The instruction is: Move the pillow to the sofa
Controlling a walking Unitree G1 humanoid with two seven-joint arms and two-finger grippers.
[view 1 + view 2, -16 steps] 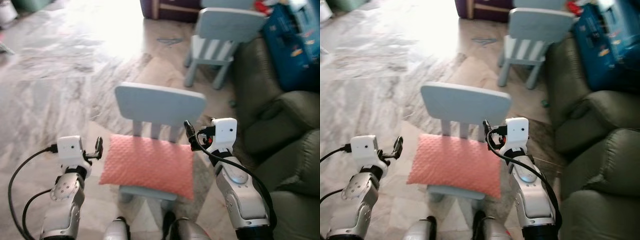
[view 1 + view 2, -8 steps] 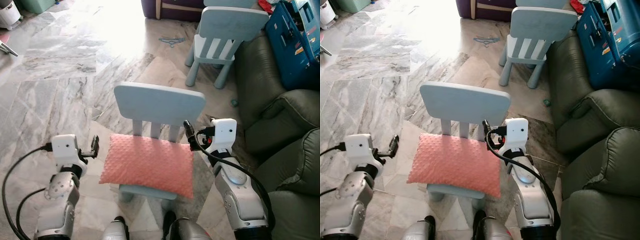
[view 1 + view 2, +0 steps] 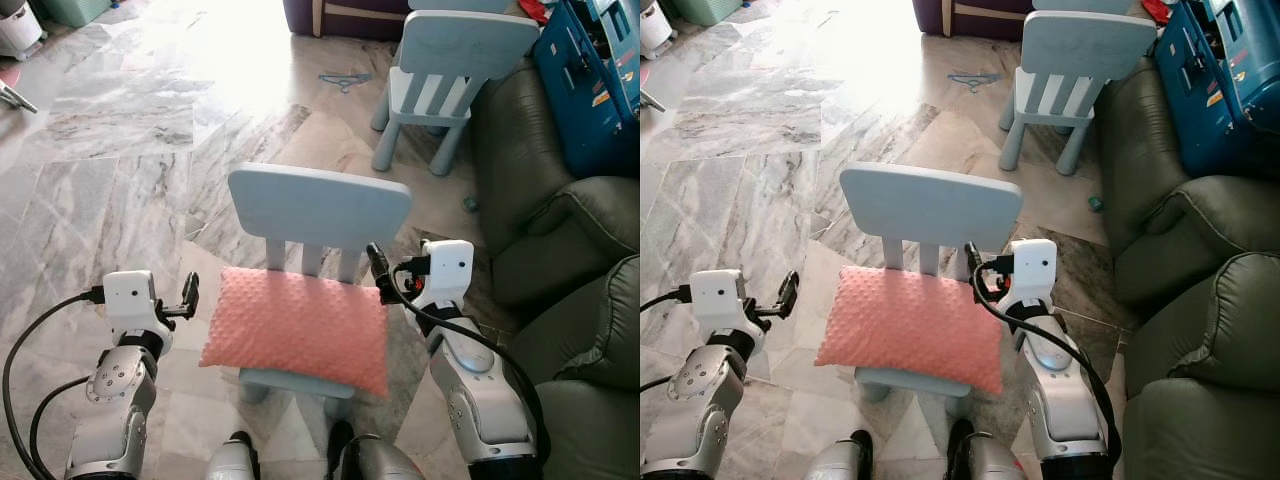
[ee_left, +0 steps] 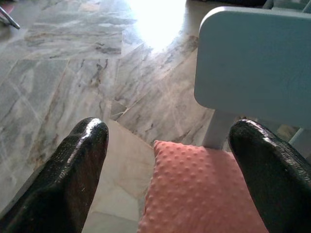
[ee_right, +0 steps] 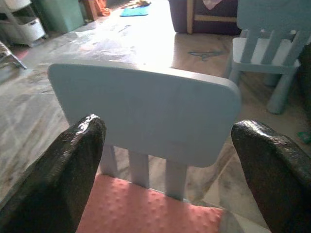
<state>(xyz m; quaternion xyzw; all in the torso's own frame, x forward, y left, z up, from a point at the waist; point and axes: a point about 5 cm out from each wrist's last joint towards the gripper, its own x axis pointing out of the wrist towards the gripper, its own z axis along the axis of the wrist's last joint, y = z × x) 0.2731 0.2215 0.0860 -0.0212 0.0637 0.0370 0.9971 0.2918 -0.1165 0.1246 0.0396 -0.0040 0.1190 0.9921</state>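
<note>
Left eye view: my left gripper (image 3: 189, 296) has its fingers spread just beside the pillow's (image 3: 297, 328) left edge; the pillow lies on the small chair (image 3: 318, 208), and my right gripper (image 3: 377, 270), fingers spread too, flanks its back right corner. I'd close in evenly from both sides before lifting toward the sofa (image 3: 560, 240).

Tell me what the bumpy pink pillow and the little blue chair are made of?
The salmon-pink dotted pillow looks like soft plush fabric: raised bumps cover it and its edges sag. The small pale-blue chair under it seems to be moulded plastic or painted wood; its smooth, matte, rounded backrest leaves that open.
</note>
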